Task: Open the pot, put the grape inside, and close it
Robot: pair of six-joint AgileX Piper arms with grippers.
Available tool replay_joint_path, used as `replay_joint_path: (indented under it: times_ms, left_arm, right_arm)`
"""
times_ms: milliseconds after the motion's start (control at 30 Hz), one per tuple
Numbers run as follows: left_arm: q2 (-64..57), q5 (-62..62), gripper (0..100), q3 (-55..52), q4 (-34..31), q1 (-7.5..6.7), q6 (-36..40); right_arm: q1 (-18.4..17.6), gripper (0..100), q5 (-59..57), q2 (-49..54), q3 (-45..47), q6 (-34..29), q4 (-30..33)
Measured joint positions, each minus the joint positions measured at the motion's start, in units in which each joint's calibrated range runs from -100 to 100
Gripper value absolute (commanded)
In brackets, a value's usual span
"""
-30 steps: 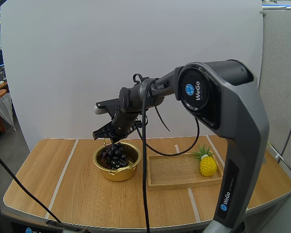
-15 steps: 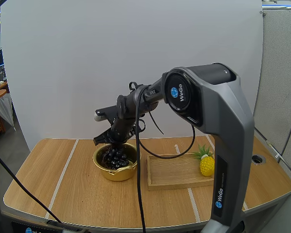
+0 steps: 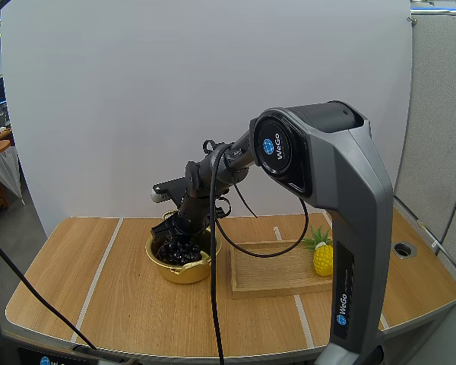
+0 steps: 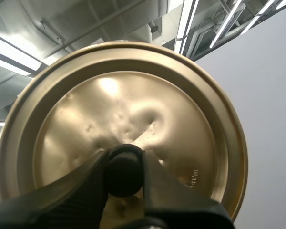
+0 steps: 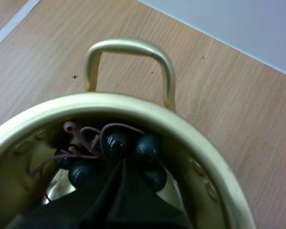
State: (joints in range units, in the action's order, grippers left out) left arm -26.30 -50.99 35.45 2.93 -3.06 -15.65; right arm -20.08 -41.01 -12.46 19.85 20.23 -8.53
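Note:
The gold pot (image 3: 188, 272) stands open on the table's left half. My right gripper (image 3: 179, 239) reaches down inside it, shut on nothing at the dark bunch of grapes (image 3: 172, 252), which lies within the pot's walls. In the right wrist view the fingers lie together at the grapes (image 5: 128, 147) and their pink stems, inside the pot's rim (image 5: 133, 102), below one loop handle (image 5: 128, 47). My left gripper (image 4: 125, 160) is shut on the black knob (image 4: 124, 176) of the gold lid (image 4: 133, 105) and holds it up away from the table.
A wooden tray (image 3: 277, 275) lies just right of the pot, with a yellow toy pineapple (image 3: 324, 257) at its right end. Bare wooden table (image 3: 83, 281) stretches to the left and in front of the pot.
My right gripper has come down, from hanging just above the pot to inside it. The right arm has leaned forward and lower.

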Motion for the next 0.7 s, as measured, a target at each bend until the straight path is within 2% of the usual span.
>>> replay_joint_path:
  times_ms: [300,700]
  left_arm:
    - [0.0,0.0,0,0.0,0.0,0.0,0.0]
    - [0.0,0.0,0,0.0,0.0,0.0,0.0]
  right_arm:
    - [0.0,0,-14.0,9.1,1.0,0.0,0.3]
    - [0.0,0,-23.5,28.7,1.7,-0.2,0.3]
